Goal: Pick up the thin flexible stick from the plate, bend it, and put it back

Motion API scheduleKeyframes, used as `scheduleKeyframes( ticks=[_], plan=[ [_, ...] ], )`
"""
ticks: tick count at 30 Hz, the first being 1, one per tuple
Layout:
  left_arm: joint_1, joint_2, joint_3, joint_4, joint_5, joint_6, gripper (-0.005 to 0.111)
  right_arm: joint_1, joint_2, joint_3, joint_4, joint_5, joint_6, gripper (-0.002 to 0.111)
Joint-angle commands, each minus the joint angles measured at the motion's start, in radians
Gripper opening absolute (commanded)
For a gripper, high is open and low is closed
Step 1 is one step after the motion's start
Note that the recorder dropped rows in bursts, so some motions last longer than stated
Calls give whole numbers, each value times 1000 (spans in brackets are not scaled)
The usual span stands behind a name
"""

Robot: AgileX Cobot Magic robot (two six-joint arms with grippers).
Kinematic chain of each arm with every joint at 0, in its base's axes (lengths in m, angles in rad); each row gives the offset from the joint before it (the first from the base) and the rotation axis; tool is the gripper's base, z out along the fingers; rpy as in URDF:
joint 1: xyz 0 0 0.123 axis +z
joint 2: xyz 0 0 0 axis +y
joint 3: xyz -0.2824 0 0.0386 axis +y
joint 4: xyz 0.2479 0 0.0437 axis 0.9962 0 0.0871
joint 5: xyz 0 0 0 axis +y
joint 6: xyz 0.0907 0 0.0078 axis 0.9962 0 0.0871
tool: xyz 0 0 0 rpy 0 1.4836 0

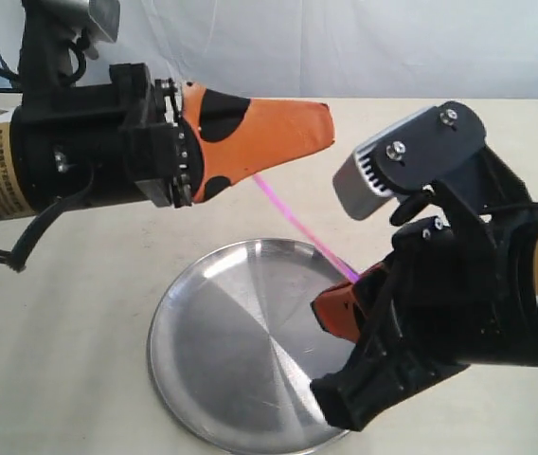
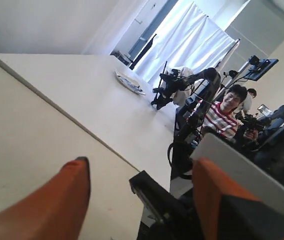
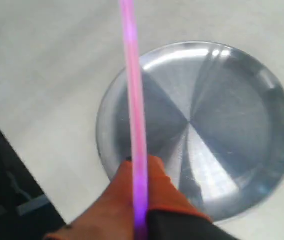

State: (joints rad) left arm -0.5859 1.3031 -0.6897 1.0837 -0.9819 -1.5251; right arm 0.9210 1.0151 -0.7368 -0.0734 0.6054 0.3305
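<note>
2 grippers over plate. On right, right gripper clamped on lower end of thin flexible stick. Stick held clear of plate, straight, slanting up toward left gripper. Its upper end disappears behind that gripper in exterior view. Left gripper jaws apart, and left wrist view shows nothing between them.

Step judged: pickup done, bend done too.

Next move likely calls for left gripper to draw back and right gripper to lower stick onto plate. Right gripper then lets go gently. Thin stick could slip or kink.
</note>
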Motion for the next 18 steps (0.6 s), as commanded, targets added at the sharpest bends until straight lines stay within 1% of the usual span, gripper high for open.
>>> scheduleKeyframes(
  ticks=[1, 2, 3, 4, 5, 6, 7, 8, 9, 10, 11, 12, 13, 15, 18],
  plan=[
    [-4, -20, -63, 37, 29, 34, 59, -3, -9, -7, -161, 96, 112, -1],
    [-4, -46, -81, 61, 114, 34, 58, -3, -9, -7, -186, 105, 136, -1],
    [-4, -61, -85, 66, 153, 46, 58, -3, -9, -5, -199, 107, 153, -1],
    [-4, -106, -96, 97, 266, 70, 58, -3, -9, 2, -256, 115, 216, -1],
    [-4, -127, -101, 122, 327, 71, 58, -3, -9, 7, -284, 124, 251, -1],
    [-4, -188, -110, 207, 429, 71, 58, -3, -4, 26, -351, 150, 315, -1],
    [-4, -255, -115, 294, 503, 58, 58, -3, 12, 47, -375, 165, 332, -1],
    [-4, -290, -115, 338, 532, 37, 56, -5, 27, 58, -375, 165, 332, -1],
    [-4, -348, -115, 403, 570, -23, 49, -15, 67, 79, -349, 157, 332, -1],
    [-4, -381, -115, 438, 581, -55, 45, -23, 95, 89, -342, 141, 327, -1],
    [-4, -434, -115, 506, 593, -102, 39, -36, 159, 106, -312, 91, 308, -1],
    [-4, -461, -115, 550, 601, -123, 36, -45, 195, 110, -287, 58, 284, -1],
    [-4, -506, -115, 636, 622, -169, 30, -61, 268, 110, -224, -11, 207, -1],
    [-4, -546, -115, 661, 669, -198, 25, -79, 386, 110, -189, -102, 143, -1],
    [-4, -559, -113, 661, 725, -198, 24, -110, 504, 110, -190, -187, 143, -1]
  ],
)
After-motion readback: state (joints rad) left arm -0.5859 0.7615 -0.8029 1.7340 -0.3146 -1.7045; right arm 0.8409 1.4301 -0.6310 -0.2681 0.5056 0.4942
